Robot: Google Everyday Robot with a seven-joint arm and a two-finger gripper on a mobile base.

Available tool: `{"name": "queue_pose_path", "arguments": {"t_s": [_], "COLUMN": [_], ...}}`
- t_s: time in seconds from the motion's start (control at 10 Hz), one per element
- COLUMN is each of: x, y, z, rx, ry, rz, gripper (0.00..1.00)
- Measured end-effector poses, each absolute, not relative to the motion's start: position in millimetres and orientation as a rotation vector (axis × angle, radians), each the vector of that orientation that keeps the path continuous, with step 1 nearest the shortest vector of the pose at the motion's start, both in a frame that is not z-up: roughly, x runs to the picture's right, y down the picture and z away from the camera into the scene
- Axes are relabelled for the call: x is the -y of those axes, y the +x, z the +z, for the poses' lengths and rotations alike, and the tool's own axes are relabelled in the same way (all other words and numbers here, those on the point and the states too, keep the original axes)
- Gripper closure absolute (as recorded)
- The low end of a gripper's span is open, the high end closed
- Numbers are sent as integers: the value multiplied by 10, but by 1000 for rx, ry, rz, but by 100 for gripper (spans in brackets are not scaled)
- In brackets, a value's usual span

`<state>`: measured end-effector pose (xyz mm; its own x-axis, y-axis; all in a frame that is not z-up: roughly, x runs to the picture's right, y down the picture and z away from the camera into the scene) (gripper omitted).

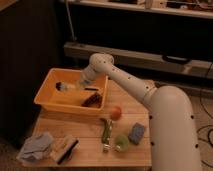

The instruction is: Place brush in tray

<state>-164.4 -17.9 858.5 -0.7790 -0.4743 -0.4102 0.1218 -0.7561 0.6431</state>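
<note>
Camera view, gripper reached down inside tray, brush lay at its tip, grip impossible to tell, table beneath

A wooden table carries the tray beneath the gripper; a green item, wooden brush and cloth lie nearer the camera.

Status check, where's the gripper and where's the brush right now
Gripper down inside the tray, near the middle. Brush at the gripper, low over the tray floor. Dark item in the tray's right corner, clear of it.
</note>
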Motion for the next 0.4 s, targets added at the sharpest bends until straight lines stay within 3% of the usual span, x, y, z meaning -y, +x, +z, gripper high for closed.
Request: {"name": "queue_pose_path", "arguments": {"t_s": [0.4], "x": [175], "y": [-1645], "z": [8586], "rx": [873], "ry": [818], "rz": [-2538], "gripper": [37]}}
